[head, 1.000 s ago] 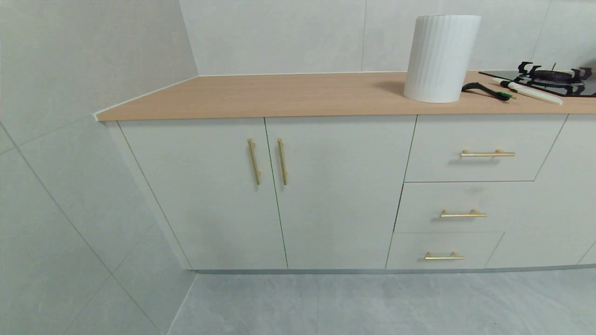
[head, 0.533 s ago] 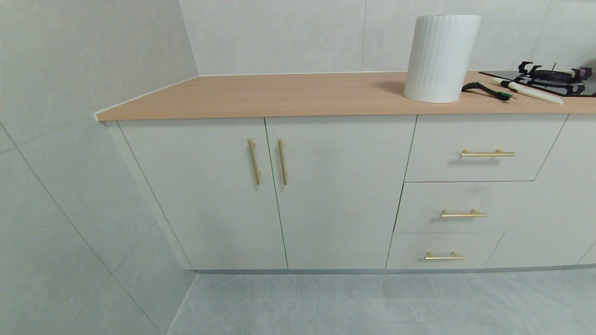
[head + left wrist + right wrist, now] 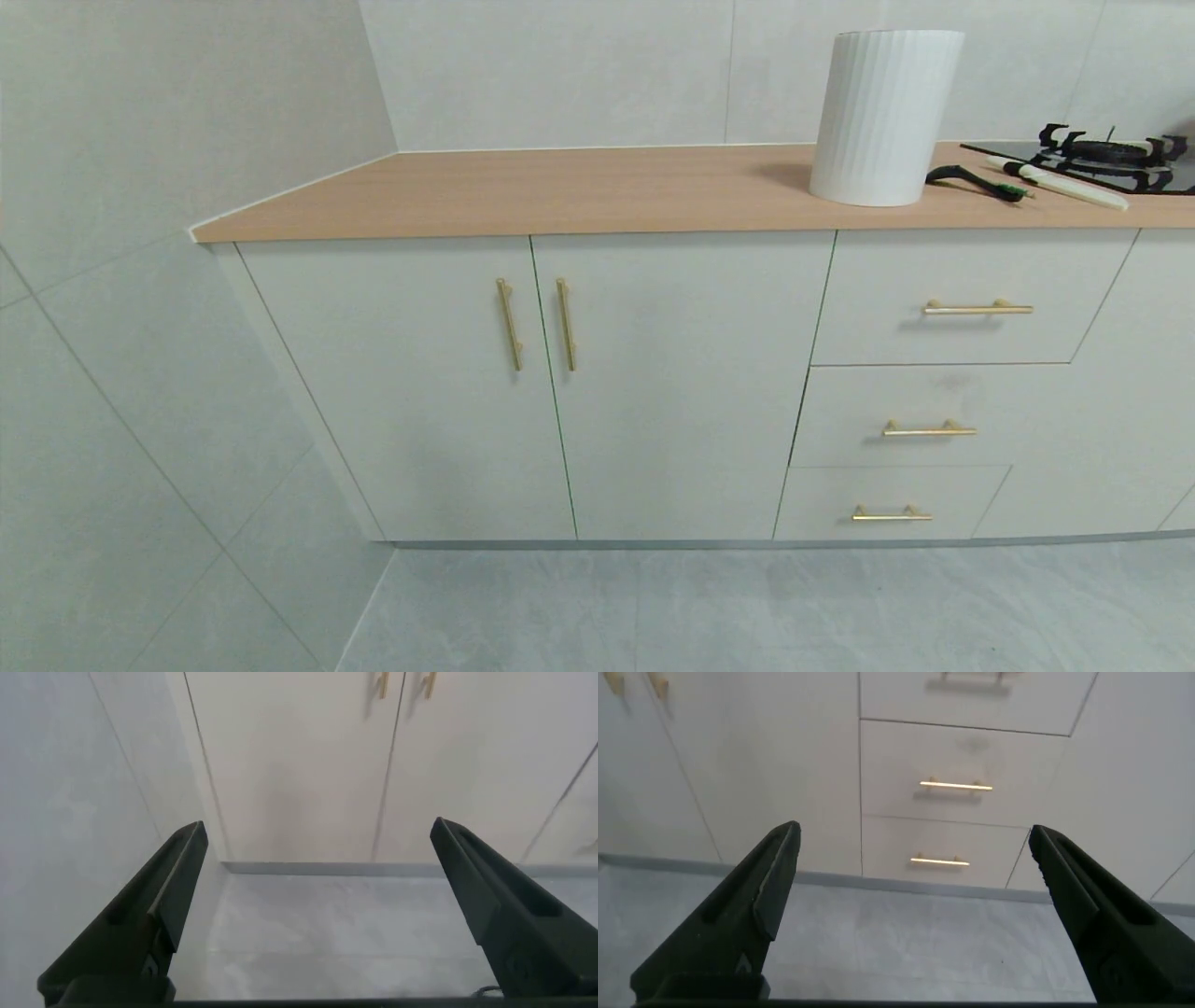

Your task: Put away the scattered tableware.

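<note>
I am watching the left gripper (image 3: 318,827) hanging wide open, holding nothing, over the floor (image 3: 308,933) before the cabinet doors (image 3: 299,756); the right gripper (image 3: 913,829) is likewise gaping and empty, facing the drawers (image 3: 962,756); up on the table (image 3: 560,191) a black utensil (image 3: 976,180) and a white utensil (image 3: 1060,184) are lying side by side, between the ribbed white holder (image 3: 883,117) and the hob (image 3: 1111,154); the black utensil is lying just beside the holder's foot.

hob (image 3: 1113,149) cut off, black utensil (image 3: 971,177) possibly ladle
</note>
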